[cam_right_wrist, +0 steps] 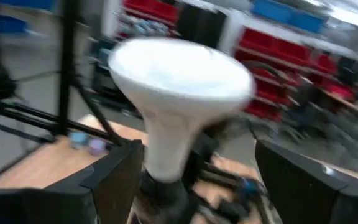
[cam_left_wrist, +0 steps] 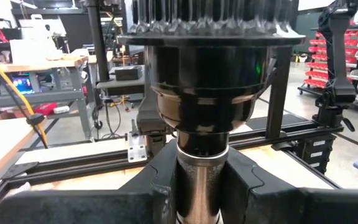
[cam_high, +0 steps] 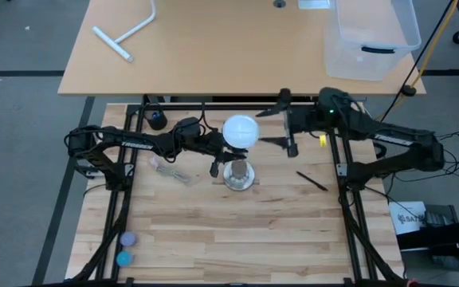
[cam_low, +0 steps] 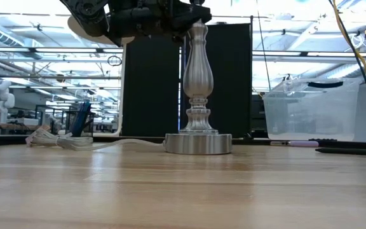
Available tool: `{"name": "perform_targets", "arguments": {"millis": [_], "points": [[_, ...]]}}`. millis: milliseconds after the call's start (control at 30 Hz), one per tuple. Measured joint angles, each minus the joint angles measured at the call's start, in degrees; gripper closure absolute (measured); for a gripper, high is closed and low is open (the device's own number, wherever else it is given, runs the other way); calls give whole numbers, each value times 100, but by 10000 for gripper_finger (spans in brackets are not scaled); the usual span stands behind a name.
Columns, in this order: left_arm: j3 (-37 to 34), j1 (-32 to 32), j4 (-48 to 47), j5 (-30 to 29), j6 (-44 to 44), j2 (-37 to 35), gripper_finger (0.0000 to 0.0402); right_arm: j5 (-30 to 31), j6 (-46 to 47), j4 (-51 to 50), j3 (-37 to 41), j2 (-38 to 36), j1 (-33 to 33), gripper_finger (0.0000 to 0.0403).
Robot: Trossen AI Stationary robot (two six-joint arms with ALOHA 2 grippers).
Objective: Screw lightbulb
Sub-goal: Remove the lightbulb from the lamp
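Observation:
A silvery lamp post point(cam_high: 237, 171) stands upright on its round base point(cam_low: 197, 144) in the middle of the wooden table. The white lightbulb point(cam_high: 241, 131) sits globe up with its neck in the black socket point(cam_left_wrist: 204, 93) on top of the post. My left gripper point(cam_high: 216, 151) reaches in from the table's left and is shut on the post just under the socket. My right gripper point(cam_high: 266, 127) hangs level at the bulb's right, open; in the right wrist view its fingers stand wide on either side of the lightbulb point(cam_right_wrist: 179, 87) without touching it. My left gripper pinches the post's narrow silvery neck point(cam_left_wrist: 197, 186), right below the black socket, between its two fingers. The fingers come level from the table's left and lie across the post. The post stays upright, its base on the table.
A bundle of pale cable point(cam_high: 170, 169) lies left of the lamp base. A black pen point(cam_high: 311, 181) lies to its right. A purple and a blue cap point(cam_high: 125, 248) sit near the front left corner. On the far table are a clear bin point(cam_high: 369, 36) and a white T-shaped pipe point(cam_high: 126, 32).

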State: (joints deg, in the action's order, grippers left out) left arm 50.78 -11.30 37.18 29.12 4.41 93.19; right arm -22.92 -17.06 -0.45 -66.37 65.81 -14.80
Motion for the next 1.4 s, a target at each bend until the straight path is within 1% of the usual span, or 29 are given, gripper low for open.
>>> {"name": "perform_targets", "arguments": {"millis": [100,200,233,300,433,500,533,700,800,900,1000,1233,1400], "points": [[0,-32,-15,-124,-67,0,330,312,143,-446,2,-286,-20,97],[-2,-30,-6,-454,-138,0,330,352,420,-418,95,-353,105,97],[-4,-30,-5,-567,-145,0,330,460,479,-391,175,-344,190,97],[-9,-29,-4,-784,-172,0,330,1034,526,-327,352,-273,378,97],[-13,-8,15,-1218,-239,-1,330,2488,529,129,626,-206,749,102],[-13,-8,19,-1411,-284,0,330,3023,563,432,742,-198,921,102],[-13,-8,25,-1497,-298,0,330,3158,567,535,781,-188,1006,102],[-13,-8,46,-1887,-360,-2,330,3264,618,671,813,-160,1345,103],[-13,-8,63,-2166,-481,-2,330,3520,767,674,813,-106,1402,103],[-13,-8,87,-2336,-532,-2,330,3820,883,962,812,15,1404,103],[-13,-11,108,-2411,-582,-2,330,4107,866,1337,811,245,1404,103],[-15,-8,136,-2428,-604,-2,330,4109,853,2185,811,793,1402,103],[-15,-8,136,-2427,-601,-2,330,4286,840,2970,811,1079,1400,103]]}}
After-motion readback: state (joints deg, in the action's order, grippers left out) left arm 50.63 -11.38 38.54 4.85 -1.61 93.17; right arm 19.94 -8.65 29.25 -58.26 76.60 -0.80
